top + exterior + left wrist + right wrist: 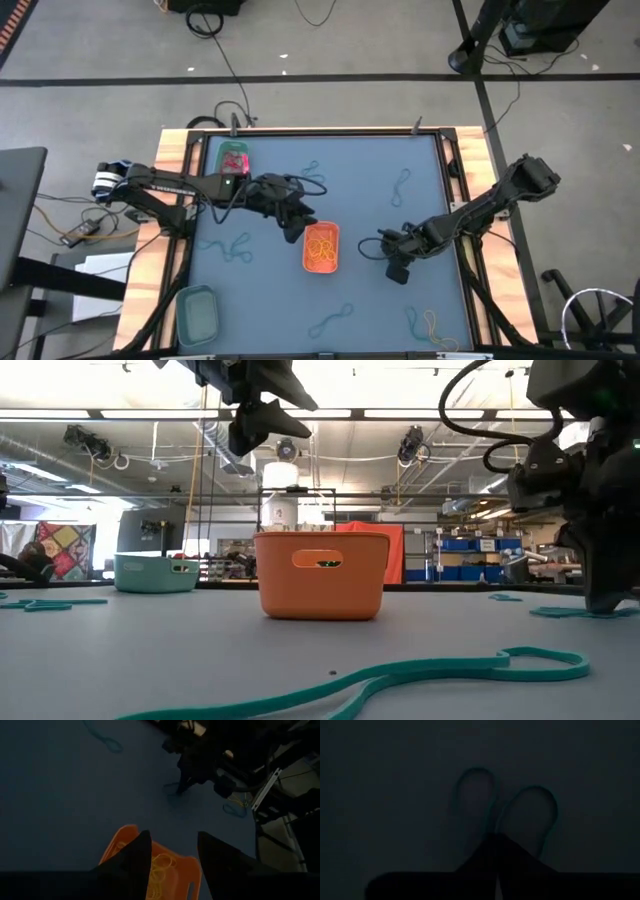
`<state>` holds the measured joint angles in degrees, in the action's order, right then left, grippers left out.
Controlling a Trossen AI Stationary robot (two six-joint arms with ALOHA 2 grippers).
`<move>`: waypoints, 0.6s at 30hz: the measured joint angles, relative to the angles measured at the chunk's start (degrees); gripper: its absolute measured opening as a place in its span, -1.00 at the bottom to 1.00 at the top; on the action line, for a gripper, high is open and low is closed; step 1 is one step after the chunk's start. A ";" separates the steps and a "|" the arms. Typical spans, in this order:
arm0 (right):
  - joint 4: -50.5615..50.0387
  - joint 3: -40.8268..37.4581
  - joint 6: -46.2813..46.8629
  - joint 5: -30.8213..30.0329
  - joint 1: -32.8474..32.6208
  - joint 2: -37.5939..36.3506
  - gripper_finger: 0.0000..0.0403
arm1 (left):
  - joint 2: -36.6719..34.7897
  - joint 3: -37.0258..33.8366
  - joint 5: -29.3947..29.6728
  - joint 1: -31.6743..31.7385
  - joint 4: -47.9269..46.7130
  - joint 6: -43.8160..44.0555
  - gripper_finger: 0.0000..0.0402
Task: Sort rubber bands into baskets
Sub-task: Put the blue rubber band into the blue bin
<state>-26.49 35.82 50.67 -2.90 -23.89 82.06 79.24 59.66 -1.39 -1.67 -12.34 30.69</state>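
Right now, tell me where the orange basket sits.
In the high view the orange basket sits near the table's middle, just below the left gripper, with the right gripper farther off to its right.

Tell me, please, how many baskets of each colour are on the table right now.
Bright green basket: 1
Orange basket: 1
Teal basket: 1
Total: 3
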 joint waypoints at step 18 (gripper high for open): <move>-3.70 20.78 -9.05 -7.95 3.54 -9.09 -0.99 | 0.63 0.01 0.24 0.00 10.93 -5.16 -0.19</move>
<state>-30.19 56.59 41.62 -10.85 -20.36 72.97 79.88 59.67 -1.15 -1.67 -1.40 25.53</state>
